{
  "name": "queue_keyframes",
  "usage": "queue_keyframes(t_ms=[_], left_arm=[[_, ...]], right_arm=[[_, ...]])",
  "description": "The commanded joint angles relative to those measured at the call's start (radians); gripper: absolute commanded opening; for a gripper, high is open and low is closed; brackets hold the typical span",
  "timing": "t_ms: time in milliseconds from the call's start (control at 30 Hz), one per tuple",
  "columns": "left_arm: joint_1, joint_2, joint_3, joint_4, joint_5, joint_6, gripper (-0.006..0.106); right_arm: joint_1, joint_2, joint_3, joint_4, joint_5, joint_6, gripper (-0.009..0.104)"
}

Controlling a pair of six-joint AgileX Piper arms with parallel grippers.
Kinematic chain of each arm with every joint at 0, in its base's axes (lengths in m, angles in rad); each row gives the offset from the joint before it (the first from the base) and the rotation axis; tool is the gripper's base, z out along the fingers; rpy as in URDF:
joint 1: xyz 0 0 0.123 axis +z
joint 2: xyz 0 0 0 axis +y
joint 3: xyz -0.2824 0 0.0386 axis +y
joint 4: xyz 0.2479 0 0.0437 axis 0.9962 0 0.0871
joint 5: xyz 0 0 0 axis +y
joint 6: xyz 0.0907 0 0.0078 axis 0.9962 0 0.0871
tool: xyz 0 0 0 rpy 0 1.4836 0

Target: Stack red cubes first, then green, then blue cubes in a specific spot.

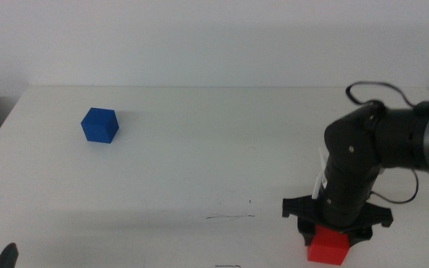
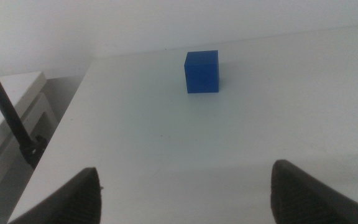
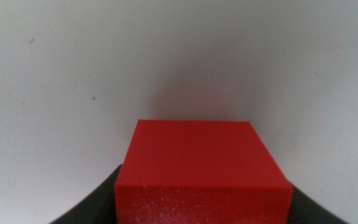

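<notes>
The red cube (image 3: 202,168) sits between the two dark jaws of my right gripper (image 3: 202,193), which press against its sides. In the middle view this gripper (image 1: 332,232) points down near the table's front right, with the red cube (image 1: 328,247) at its tip, low over the surface. The blue cube (image 1: 100,125) rests alone at the far left of the table. My left gripper (image 2: 185,193) waits open at the front left, facing the blue cube (image 2: 202,71) from a distance. The green cube is out of view.
The white table (image 1: 214,149) ends at a white wall behind. A dark cable (image 1: 371,89) loops over the right arm. A thin pen mark (image 1: 231,217) lies near the front centre. White furniture (image 2: 11,118) stands off the table's left side.
</notes>
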Motion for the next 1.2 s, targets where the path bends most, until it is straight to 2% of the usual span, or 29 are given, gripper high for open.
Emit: queue_keyframes(t_ms=[0,167,300,433,667,933,1167], left_arm=[[-0.006,-0.026,-0.001,-0.007,-0.080,-0.003,0.094],[-0.006,-0.026,-0.001,-0.007,-0.080,-0.003,0.094],[-0.006,-0.026,-0.001,-0.007,-0.080,-0.003,0.094],[-0.006,-0.026,-0.001,-0.007,-0.080,-0.003,0.094],[-0.006,-0.026,-0.001,-0.007,-0.080,-0.003,0.094],[-0.006,-0.026,-0.001,-0.007,-0.080,-0.003,0.094],[-0.006,-0.026,-0.001,-0.007,-0.080,-0.003,0.094]], right_arm=[[-0.006,-0.074,-0.061,-0.010,0.079,0.003,-0.001],[0.002,-0.092,-0.197,-0.045,0.239,-0.003,-0.001],[0.013,-0.071,-0.290,-0.085,0.305,-0.025,-0.001],[0.018,-0.024,-0.376,-0.092,0.356,-0.049,-0.001],[0.056,0.099,-0.545,-0.052,0.360,-0.106,-0.001],[0.102,0.268,-0.753,0.034,0.360,-0.139,-0.001],[0.138,0.347,-0.816,0.048,0.360,-0.139,-0.001]])
